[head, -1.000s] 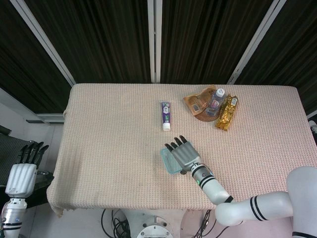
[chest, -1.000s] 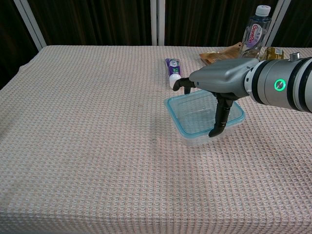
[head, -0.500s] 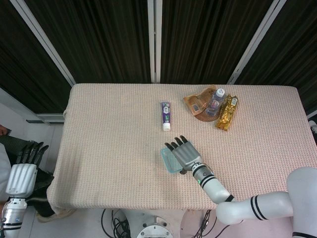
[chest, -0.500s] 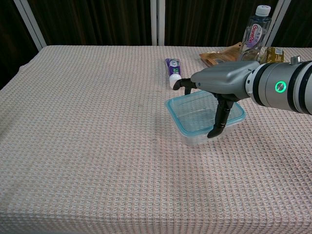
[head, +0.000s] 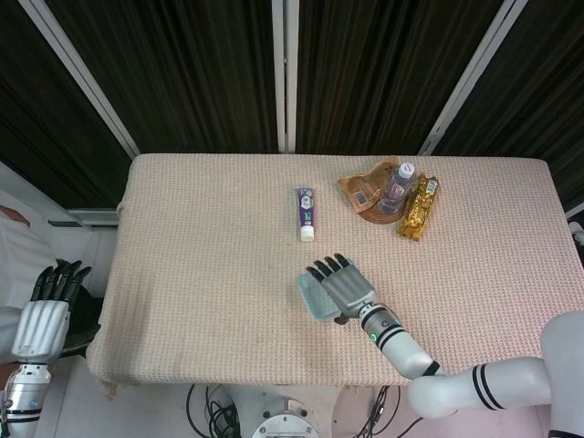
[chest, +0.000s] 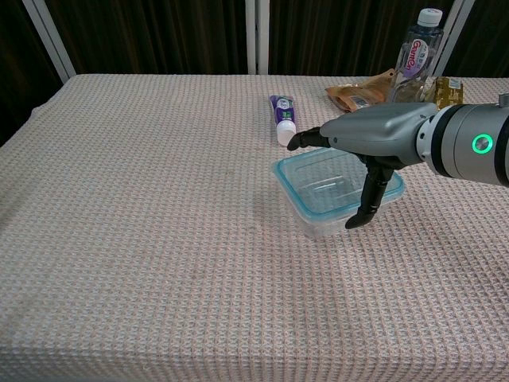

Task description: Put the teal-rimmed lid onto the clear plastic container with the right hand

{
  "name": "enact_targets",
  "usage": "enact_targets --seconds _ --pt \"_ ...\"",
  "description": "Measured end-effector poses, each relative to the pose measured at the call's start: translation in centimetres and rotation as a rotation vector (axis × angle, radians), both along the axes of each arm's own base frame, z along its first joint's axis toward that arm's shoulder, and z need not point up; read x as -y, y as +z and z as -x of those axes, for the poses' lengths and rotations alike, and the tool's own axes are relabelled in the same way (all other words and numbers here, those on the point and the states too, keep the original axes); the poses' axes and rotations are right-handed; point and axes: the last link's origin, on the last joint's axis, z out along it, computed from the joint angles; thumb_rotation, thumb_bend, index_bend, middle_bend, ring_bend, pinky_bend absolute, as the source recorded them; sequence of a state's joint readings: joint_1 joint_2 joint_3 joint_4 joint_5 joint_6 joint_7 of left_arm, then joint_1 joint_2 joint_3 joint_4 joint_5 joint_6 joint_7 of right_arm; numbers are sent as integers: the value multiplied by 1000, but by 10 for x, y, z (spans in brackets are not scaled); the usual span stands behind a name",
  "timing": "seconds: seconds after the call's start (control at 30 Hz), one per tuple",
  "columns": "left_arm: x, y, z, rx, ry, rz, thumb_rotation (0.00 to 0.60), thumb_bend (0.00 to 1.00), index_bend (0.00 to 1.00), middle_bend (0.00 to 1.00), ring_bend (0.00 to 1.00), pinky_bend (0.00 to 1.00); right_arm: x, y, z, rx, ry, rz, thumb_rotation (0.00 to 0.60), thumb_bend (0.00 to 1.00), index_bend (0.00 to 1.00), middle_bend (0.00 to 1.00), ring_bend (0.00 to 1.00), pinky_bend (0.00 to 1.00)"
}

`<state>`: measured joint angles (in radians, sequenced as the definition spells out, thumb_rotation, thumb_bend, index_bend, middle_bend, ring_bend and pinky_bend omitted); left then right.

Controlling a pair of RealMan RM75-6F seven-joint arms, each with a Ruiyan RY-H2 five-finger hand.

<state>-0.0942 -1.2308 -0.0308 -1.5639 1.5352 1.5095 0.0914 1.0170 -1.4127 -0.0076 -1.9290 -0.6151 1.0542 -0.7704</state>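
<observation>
One purple-labelled tube (chest: 281, 111), lettering unreadable

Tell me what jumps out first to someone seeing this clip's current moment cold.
The right hand dominates: grey, fingers spread, stretched low over the clear plastic container, which sits near the table's middle with its teal-rimmed lid already on top. Behind it, a purple toothpaste tube lies alone, and a water bottle stands among snack packets toward the far right corner. The left hand hangs off the table's left edge.
</observation>
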Motion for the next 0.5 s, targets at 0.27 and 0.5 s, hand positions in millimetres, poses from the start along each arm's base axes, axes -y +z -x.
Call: enact_targets --seconds 0.27,0.5 --pt "1 1 0 2 -1 -6 600 0 110 45 0 0 -10 17 5 31 43 51 600 25 0 107 0 0" --pt "1 -1 -1 4 -8 -1 600 0 110 45 0 0 -40 42 37 71 38 91 600 25 0 210 0 0"
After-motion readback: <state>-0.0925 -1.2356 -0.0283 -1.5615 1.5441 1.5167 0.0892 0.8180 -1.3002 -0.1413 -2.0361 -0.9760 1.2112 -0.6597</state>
